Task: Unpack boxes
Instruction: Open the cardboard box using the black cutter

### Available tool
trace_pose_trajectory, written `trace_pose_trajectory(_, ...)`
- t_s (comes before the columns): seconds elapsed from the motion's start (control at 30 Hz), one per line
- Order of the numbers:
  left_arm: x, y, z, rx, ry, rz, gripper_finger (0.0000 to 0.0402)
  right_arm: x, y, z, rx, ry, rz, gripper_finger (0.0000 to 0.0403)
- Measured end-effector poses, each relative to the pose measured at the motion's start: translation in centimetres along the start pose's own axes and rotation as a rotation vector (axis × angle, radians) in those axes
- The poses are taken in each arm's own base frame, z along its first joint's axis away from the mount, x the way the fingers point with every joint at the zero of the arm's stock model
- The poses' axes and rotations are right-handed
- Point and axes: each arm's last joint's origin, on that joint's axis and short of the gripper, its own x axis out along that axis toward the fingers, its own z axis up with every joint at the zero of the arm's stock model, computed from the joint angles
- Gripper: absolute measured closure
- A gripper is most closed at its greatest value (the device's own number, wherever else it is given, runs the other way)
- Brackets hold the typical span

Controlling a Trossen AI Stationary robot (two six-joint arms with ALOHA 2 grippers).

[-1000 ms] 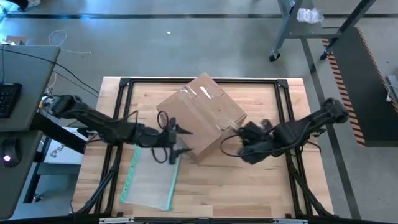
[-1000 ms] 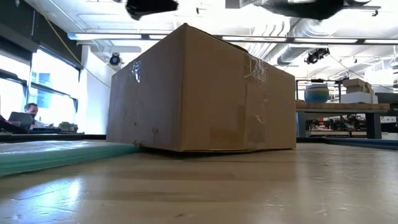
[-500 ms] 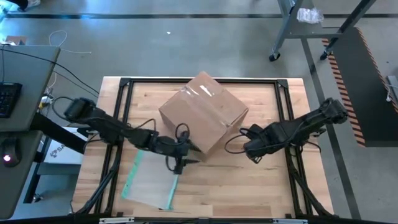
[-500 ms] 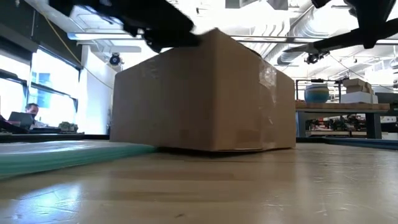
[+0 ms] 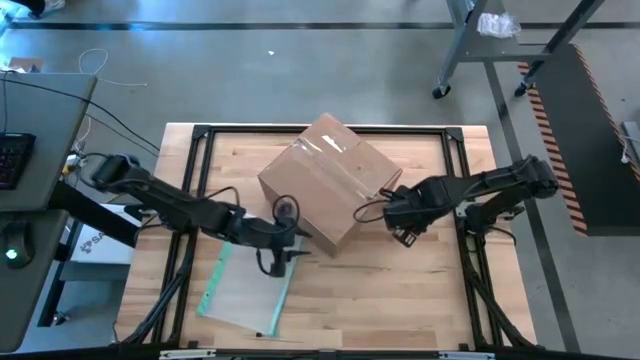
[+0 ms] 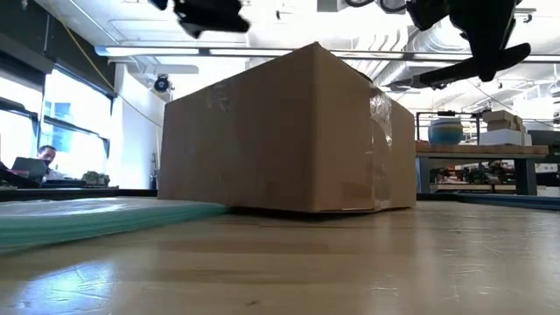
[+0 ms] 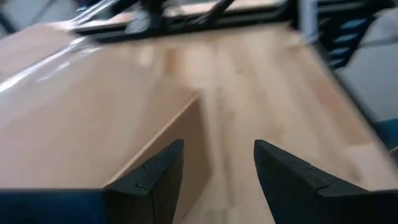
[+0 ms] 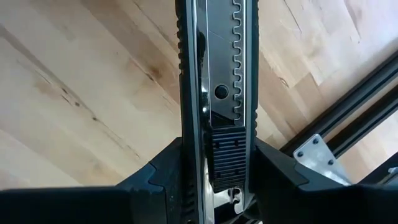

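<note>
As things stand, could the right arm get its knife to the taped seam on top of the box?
Probably yes. The right pincer, shut on a utility knife, hangs just beside the box, and nothing covers the taped seam. The left pincer sits at the opposite lower corner, out of the way.

This is a robotics lab or workshop. A butcher-block table (image 5: 400,290) sits in a black metal frame (image 5: 330,131) on a grey concrete floor. Hazard-striped edging (image 5: 552,130) marks the floor. Beside the table stands a desk with a keyboard (image 5: 12,158). Ceiling ducts (image 6: 411,52) run overhead, and a person (image 6: 39,157) sits at a laptop by the windows (far off).
</note>
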Motion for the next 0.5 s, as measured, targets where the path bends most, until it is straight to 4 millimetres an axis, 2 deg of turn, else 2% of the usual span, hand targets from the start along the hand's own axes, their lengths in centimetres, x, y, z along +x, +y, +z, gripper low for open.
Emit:
trace_pose_trajectory(0.17, -0.3, 0.0, -1.0, 0.024, 0.092, 0.075, 0.0225, 0.9, -0.3, 0.2, -0.004, 0.033, -0.018, 0.0277)
trace_pose_trajectory(0.33, 0.6, -0.3, -1.5, 0.031, 0.119, 0.081, 0.0225, 2.0, -0.3, -0.2, -0.021, 0.072, -0.046, 0.0277)
trace_pose_trajectory(0.5, 1.7, -0.5, -2.0, 0.037, 0.137, 0.086, 0.0225, 2.1, -0.3, -0.3, -0.03, 0.07, -0.053, 0.0277)
